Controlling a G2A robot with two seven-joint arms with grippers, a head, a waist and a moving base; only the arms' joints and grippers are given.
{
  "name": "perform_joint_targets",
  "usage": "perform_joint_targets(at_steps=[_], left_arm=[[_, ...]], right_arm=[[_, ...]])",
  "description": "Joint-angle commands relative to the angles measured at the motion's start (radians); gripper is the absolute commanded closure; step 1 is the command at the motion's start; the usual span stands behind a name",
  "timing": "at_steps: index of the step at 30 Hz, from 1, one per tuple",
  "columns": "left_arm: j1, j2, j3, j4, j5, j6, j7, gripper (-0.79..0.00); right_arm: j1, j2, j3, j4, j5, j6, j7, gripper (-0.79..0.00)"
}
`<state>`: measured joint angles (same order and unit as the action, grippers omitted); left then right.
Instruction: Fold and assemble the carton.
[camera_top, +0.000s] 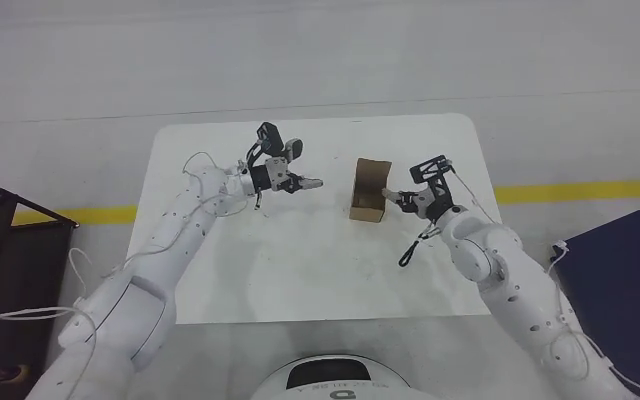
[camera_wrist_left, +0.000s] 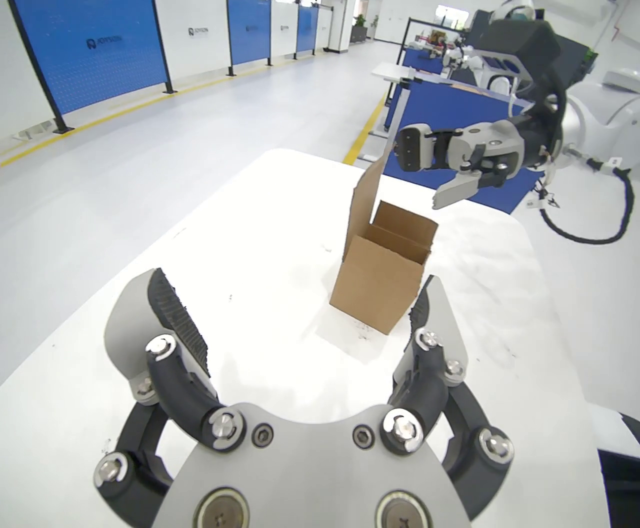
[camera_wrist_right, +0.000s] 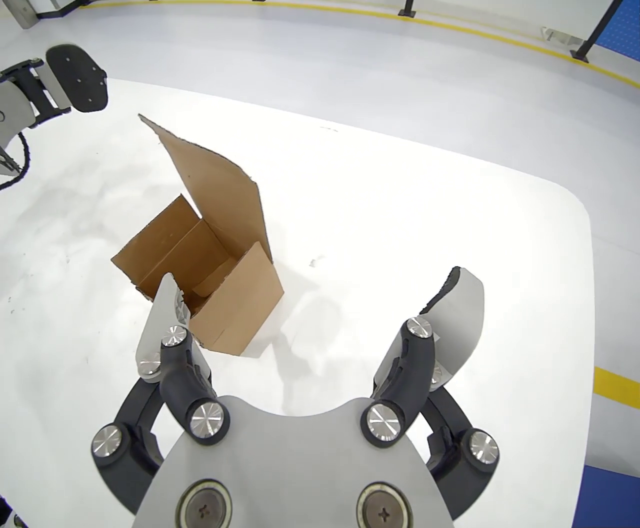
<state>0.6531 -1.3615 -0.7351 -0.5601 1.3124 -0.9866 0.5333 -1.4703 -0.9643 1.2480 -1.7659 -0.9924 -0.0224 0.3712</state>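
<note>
Brown carton (camera_top: 371, 189) on white table (camera_top: 300, 260), grey floor (camera_top: 300, 50)

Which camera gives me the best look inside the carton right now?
Right wrist view: it looks down into the open carton, showing the folded inner flaps and the tall flap standing up. The left wrist view shows mostly an outer wall; the top view shows it small, from above.

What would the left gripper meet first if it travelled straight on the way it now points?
Probably the carton: it stands open-topped straight ahead of the left gripper, with bare table between.
</note>
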Motion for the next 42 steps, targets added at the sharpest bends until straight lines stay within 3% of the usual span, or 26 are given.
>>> perform_joint_targets(at_steps=[1, 5, 10, 17, 24, 30, 42], left_arm=[[0.001, 0.002, 0.002, -0.004, 0.019, -0.006, 0.009, -0.785], [0.002, 0.004, 0.005, -0.004, 0.037, -0.012, 0.019, -0.785], [-0.001, 0.004, 0.004, 0.000, 0.048, -0.016, 0.029, -0.785], [0.002, 0.001, 0.009, -0.001, 0.062, -0.007, 0.028, -0.785], [0.003, -0.012, 0.025, -0.006, 0.067, -0.010, 0.013, -0.785], [0.005, -0.024, 0.037, 0.001, 0.061, -0.010, 0.002, -0.785], [-0.011, -0.062, 0.073, 0.034, 0.061, 0.019, -0.064, -0.785]], right_arm=[[0.020, -0.006, -0.020, 0.016, -0.002, 0.010, 0.016, -0.714], [0.051, -0.016, -0.047, 0.037, 0.013, 0.006, 0.041, -0.643], [0.052, -0.020, -0.018, 0.039, 0.100, -0.045, 0.025, -0.634], [0.011, -0.014, 0.062, 0.055, 0.135, -0.043, 0.025, -0.489], [0.031, -0.023, 0.016, 0.064, 0.096, -0.049, 0.082, -0.391], [0.056, -0.031, -0.010, 0.075, 0.102, -0.071, 0.103, -0.348], [0.053, -0.037, 0.002, 0.065, 0.135, -0.107, 0.120, -0.348]])
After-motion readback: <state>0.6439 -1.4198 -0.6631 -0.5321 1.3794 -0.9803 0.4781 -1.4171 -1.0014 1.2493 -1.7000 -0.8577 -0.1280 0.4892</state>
